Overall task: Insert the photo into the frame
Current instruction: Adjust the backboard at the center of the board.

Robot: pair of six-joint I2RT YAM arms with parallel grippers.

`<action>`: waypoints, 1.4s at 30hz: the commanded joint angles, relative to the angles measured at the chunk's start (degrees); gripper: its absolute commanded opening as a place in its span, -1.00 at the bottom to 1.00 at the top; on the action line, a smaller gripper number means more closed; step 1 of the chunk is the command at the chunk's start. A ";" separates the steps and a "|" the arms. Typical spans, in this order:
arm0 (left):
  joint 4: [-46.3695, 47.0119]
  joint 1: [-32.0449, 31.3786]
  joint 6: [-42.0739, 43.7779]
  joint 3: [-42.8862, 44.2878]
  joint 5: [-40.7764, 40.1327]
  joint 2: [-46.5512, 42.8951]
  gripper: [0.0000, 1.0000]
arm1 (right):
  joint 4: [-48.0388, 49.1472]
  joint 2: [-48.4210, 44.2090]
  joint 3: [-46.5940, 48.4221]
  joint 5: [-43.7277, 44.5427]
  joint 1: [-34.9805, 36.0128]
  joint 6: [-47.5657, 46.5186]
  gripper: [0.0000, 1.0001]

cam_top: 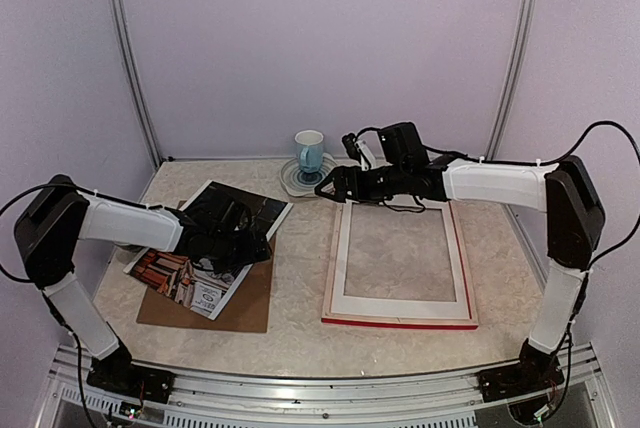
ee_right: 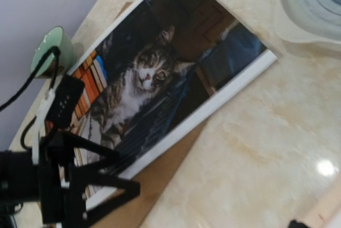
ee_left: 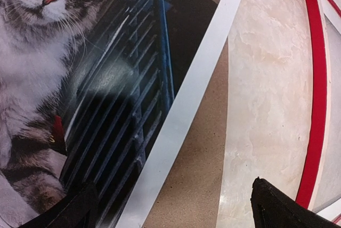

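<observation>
The photo [cam_top: 185, 276] of a tabby cat and books lies face up at the left, askew on a brown backing board [cam_top: 232, 310]. My left gripper [cam_top: 245, 243] hovers open just above the photo's right white border [ee_left: 181, 116]; one finger [ee_left: 77, 209] is over the print, the other finger [ee_left: 277, 206] over bare table. The red-edged frame [cam_top: 397, 322] lies flat at the right, pale wood side up, and its red edge [ee_left: 314, 132] shows in the left wrist view. My right gripper [cam_top: 332, 186] sits open at the frame's far left corner. The right wrist view looks across at the photo [ee_right: 149, 79].
A blue-and-white cup [cam_top: 308, 151] stands on a saucer [cam_top: 292, 181] behind the frame's far left corner; the saucer [ee_right: 311, 4] is close to my right gripper. A pale green cup-like thing [ee_right: 50, 47] sits beyond the photo. The brown board [ee_left: 197, 185] juts out beside the print.
</observation>
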 commanded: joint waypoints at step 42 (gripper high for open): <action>-9.18 18.12 4.43 1.26 -12.60 -16.79 0.98 | 0.18 42.36 42.63 -0.52 3.45 29.91 0.72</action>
